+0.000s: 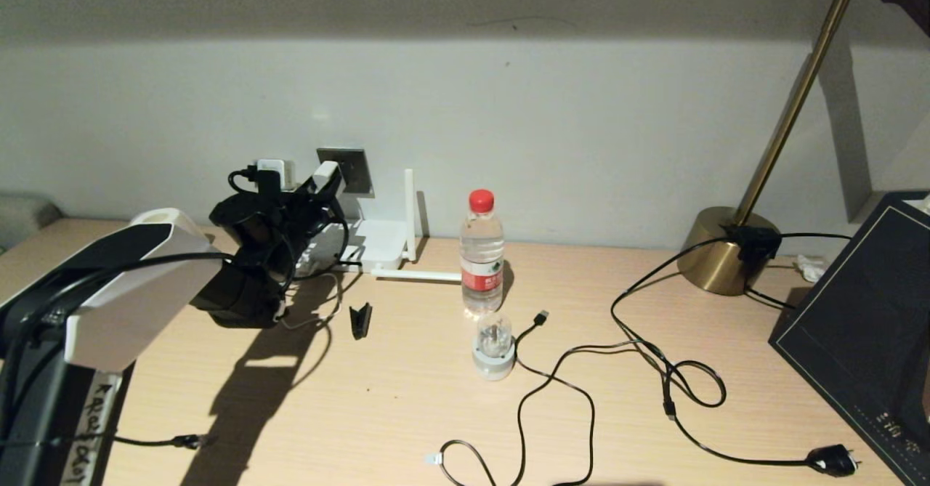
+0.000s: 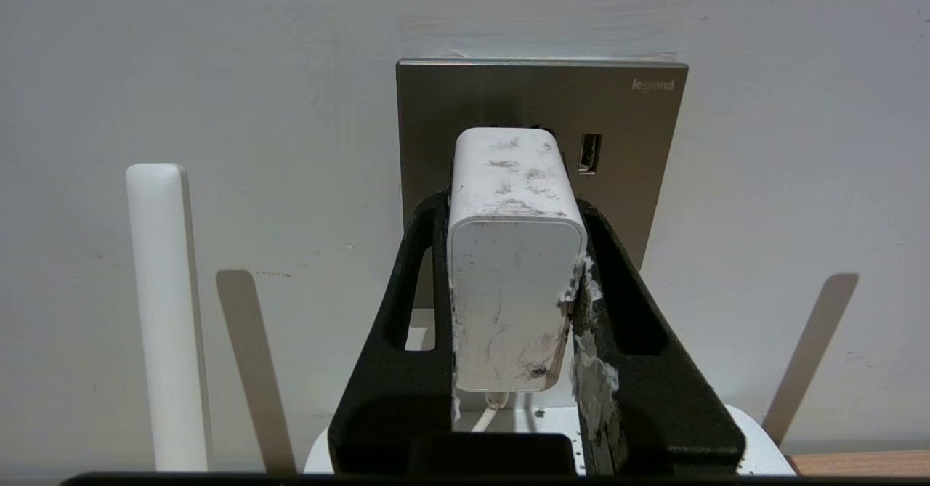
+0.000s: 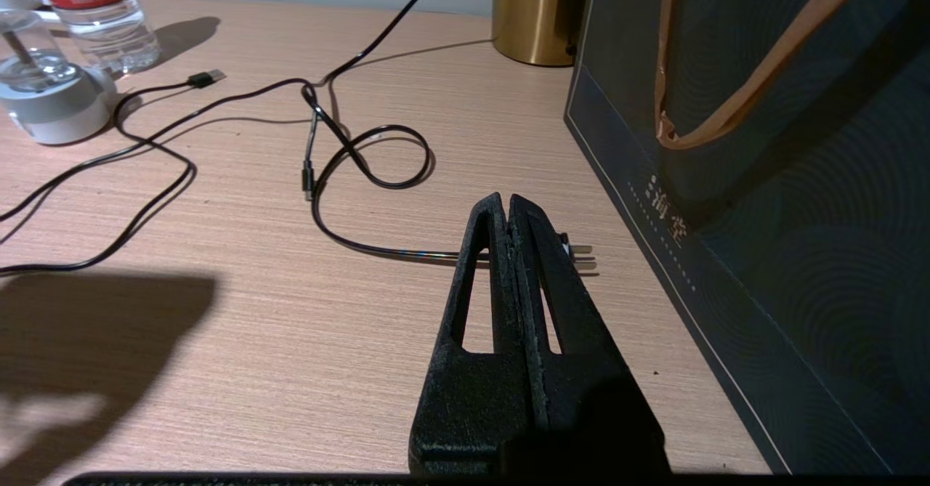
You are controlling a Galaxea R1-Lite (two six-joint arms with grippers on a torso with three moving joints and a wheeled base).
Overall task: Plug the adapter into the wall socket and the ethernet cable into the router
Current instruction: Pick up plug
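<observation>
1. One risk: the left gripper [image 2: 512, 253], clamped on the adapter [image 2: 512, 282], may pull it off the wall socket [image 2: 639, 137] if it backs away before its jaws open.
2. Adapter is a scuffed white block, front end at the grey plate, above the router [image 1: 378, 243].
3. Right gripper [image 3: 508, 213] rests closed, empty, over the table [image 3: 218, 370].

One adapter [image 2: 516, 253]; one wall socket [image 2: 625, 123]; one router [image 1: 379, 245]; one water bottle [image 1: 482, 253]; one brass lamp [image 1: 726, 253]; one dark bag [image 1: 864, 312]; one round plug piece [image 1: 494, 348]
</observation>
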